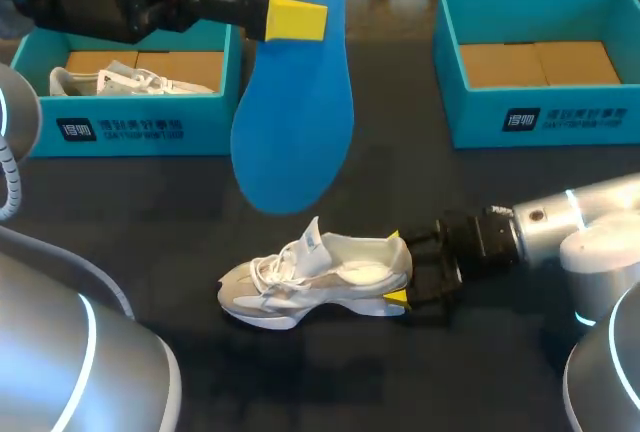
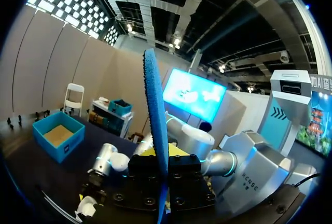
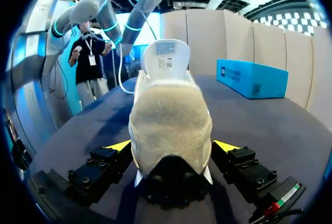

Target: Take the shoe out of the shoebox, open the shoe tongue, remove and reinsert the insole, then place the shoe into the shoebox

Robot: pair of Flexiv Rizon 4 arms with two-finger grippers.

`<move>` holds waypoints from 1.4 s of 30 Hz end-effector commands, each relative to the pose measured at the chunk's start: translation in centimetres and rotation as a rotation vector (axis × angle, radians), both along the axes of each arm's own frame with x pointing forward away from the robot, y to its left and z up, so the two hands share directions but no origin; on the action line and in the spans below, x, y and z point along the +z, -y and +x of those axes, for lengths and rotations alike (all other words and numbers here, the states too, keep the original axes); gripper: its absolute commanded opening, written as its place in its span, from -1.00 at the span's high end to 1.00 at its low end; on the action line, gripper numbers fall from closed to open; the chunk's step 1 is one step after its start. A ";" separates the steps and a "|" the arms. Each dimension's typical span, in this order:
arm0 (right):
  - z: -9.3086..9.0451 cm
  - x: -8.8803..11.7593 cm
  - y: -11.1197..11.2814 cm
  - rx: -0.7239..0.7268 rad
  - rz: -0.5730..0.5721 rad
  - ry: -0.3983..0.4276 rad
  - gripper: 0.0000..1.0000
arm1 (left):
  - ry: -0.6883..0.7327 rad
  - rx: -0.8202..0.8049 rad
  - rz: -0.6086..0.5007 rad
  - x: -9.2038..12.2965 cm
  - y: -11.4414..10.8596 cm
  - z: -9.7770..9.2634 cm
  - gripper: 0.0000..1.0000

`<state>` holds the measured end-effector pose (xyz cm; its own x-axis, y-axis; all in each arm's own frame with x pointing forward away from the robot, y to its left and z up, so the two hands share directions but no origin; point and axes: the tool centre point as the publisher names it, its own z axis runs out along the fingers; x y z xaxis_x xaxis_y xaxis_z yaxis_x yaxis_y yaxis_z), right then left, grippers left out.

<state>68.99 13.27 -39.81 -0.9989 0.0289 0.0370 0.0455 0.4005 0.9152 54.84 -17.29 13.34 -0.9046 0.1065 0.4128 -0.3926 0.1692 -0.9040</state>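
We hold the insole (image 1: 290,132) clear, shoe (image 1: 320,274) braced
Our left gripper (image 1: 292,18) pinches the insole above the table (image 1: 150,222); our right gripper (image 1: 399,268) clamps the heel, steadying the shoe there for reinsertion

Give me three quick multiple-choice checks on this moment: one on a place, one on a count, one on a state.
1. Where is the white and beige lace-up sneaker?
A. on the black table
B. inside a box
C. lifted in the air

2. How many open teal cardboard shoeboxes stand on the table?
A. one
B. two
C. three

3. What is the state of the flat blue foam insole?
A. inside the sneaker
B. lying on the table
C. clamped in the left gripper, raised

Key: 1 A, it rests on its sole with the right gripper at its heel. 2 B, one at each far side, the left one holding another white shoe. 3 C, it hangs above the table, pinched near its middle.
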 end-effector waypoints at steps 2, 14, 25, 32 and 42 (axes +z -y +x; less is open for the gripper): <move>-0.4 3.0 0.9 -0.002 -0.234 -0.037 -1.00 | 0.000 -0.001 0.003 0.1 0.1 0.1 1.00; -0.8 6.7 0.8 0.013 -0.564 -0.070 -1.00 | 0.000 -0.001 0.003 0.1 0.1 0.1 1.00; -0.9 9.1 -0.4 0.035 -0.824 -0.130 -1.00 | 0.000 -0.001 0.003 0.1 0.1 0.1 1.00; -1.0 9.1 -1.5 -0.002 -0.998 -0.153 -1.00 | 0.000 -0.001 0.003 0.1 0.1 0.1 1.00; -0.9 8.8 -1.8 -0.032 -1.051 -0.131 -1.00 | 0.000 -0.001 0.003 0.1 0.1 0.1 1.00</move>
<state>68.09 14.27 -30.86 -0.9869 0.1321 0.0928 0.1580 0.9080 0.3880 54.88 -17.35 13.38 -0.9046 0.1068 0.4128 -0.3924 0.1698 -0.9040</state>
